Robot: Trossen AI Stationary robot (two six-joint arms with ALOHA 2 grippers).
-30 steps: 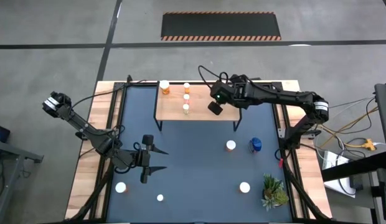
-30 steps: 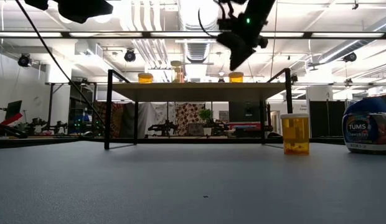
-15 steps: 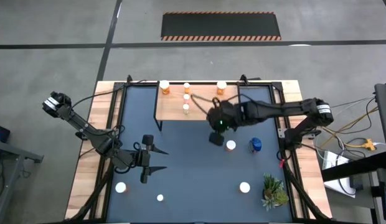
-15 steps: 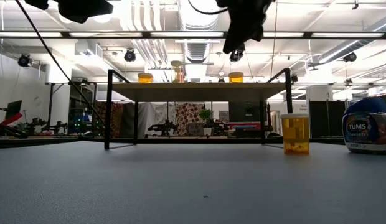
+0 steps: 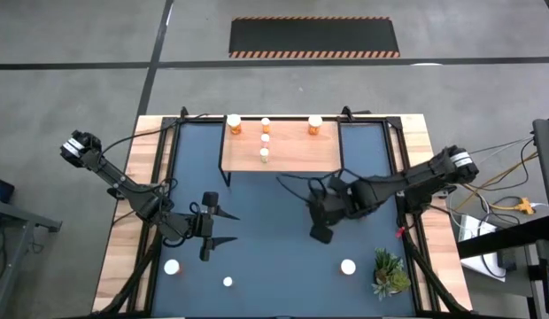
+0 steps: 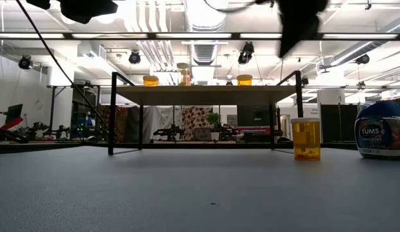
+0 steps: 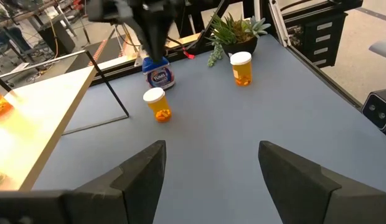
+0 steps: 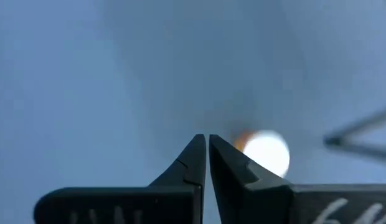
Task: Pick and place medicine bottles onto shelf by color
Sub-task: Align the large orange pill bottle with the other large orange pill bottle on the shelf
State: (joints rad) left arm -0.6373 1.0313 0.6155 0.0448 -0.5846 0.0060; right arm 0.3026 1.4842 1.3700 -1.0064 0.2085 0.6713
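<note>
The shelf [image 5: 292,158] stands at the mat's far side with several white-capped bottles on its board, among them an orange one [image 5: 315,125] at the far right. On the mat stand an orange bottle [image 7: 157,103] and the blue bottle [image 7: 159,74]. My right gripper [image 5: 321,227] hovers shut above them and hides both in the high view. Its wrist view shows the white cap [image 8: 266,153] just past the shut fingertips [image 8: 207,138]. Three more white-capped bottles [image 5: 172,266], [image 5: 228,282], [image 5: 348,266] stand near the front. My left gripper [image 5: 223,227] waits open over the mat's left part.
A small green plant [image 5: 390,273] stands at the mat's near right corner, beside one bottle [image 7: 241,67]. The shelf's thin black legs [image 6: 112,113] stand on the mat. Bare mat [image 5: 266,257] lies between the two grippers.
My right gripper has swung from above the shelf's right part toward the table's near edge, out over the mat, sinking a little and tipping further down. It has stayed shut. The orange bottle at the shelf's far right, covered by the arm before, now shows.
</note>
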